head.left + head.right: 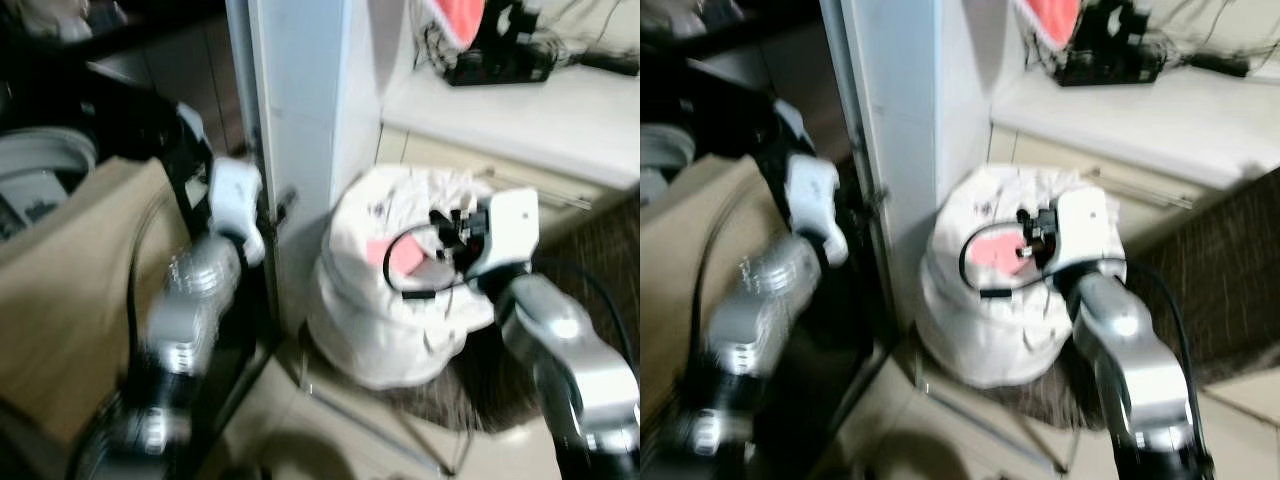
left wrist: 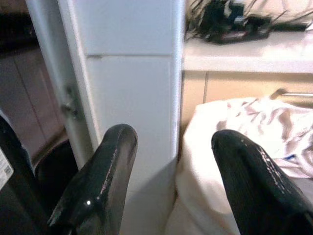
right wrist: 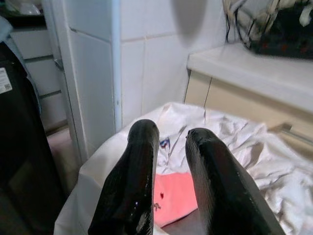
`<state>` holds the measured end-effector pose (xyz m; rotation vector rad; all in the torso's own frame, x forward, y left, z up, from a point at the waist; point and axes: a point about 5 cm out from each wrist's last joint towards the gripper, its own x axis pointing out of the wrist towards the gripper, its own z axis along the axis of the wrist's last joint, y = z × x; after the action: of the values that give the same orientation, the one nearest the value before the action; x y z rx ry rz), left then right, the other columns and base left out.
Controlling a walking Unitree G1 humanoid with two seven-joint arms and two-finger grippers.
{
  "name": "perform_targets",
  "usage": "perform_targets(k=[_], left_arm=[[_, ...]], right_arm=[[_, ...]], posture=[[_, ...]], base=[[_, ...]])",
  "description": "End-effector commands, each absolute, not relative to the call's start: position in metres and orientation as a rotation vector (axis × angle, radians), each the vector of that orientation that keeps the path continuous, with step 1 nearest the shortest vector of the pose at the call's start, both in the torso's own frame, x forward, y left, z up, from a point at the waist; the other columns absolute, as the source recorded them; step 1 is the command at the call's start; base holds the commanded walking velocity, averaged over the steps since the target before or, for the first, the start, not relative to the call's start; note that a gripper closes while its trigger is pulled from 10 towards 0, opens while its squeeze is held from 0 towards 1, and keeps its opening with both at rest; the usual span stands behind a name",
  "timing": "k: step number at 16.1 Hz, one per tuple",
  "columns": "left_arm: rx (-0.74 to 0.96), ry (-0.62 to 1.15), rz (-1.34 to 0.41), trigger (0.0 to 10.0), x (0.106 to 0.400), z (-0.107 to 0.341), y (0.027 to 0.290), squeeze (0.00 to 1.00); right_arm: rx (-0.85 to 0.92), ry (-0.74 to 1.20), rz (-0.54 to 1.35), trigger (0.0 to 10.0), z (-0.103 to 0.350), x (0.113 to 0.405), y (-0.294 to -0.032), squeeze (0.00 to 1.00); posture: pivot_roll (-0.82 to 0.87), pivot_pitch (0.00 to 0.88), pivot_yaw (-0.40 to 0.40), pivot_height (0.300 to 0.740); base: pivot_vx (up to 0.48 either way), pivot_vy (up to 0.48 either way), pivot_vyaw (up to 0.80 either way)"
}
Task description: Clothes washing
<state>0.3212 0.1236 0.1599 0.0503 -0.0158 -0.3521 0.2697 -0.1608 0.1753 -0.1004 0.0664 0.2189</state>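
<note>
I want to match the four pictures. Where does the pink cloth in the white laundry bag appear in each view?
Left eye view: pink cloth in the bag's mouth, centre-right, beside the right hand.
Right eye view: just right of centre.
Left wrist view: not in it, though the white laundry bag is.
Right wrist view: low, between the fingers.
Shared landmark: the white pillar.

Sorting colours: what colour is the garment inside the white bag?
Pink, clearest in the right wrist view.

A white bag point(image 1: 400, 330) holds a pink cloth point(image 3: 173, 196). The pillar point(image 1: 300, 130) is white, the surface point(image 1: 530, 115) pale cream, and the mat point(image 1: 590, 250) under the bag dark brown. Both tools have glossy black fingers point(image 2: 98, 186).
</note>
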Motion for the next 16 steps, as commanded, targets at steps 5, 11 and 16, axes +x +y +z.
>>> perform_targets(k=[5, 11, 16], left_arm=[[0.059, -0.120, -0.310, 10.0, 0.301, 0.179, 0.111, 0.00], [0.079, -0.121, -0.266, 10.0, 0.300, 0.185, 0.113, 0.00], [0.064, -0.112, -0.285, 10.0, 0.300, 0.187, 0.108, 0.00]], right_arm=[[-0.117, 0.042, 0.223, 10.0, 0.175, 0.270, -0.155, 0.00], [-0.130, 0.030, 0.204, 10.0, 0.176, 0.274, -0.158, 0.00], [-0.060, 0.033, 0.167, 10.0, 0.175, 0.273, -0.162, 0.00]], posture=[[-0.12, 0.015, -0.002, 0.740], [-0.11, 0.014, -0.012, 0.740], [-0.12, 0.015, -0.003, 0.740]], base=[[0.049, 0.000, 0.68], [0.268, 0.000, 0.80], [0.267, 0.000, 0.00]])
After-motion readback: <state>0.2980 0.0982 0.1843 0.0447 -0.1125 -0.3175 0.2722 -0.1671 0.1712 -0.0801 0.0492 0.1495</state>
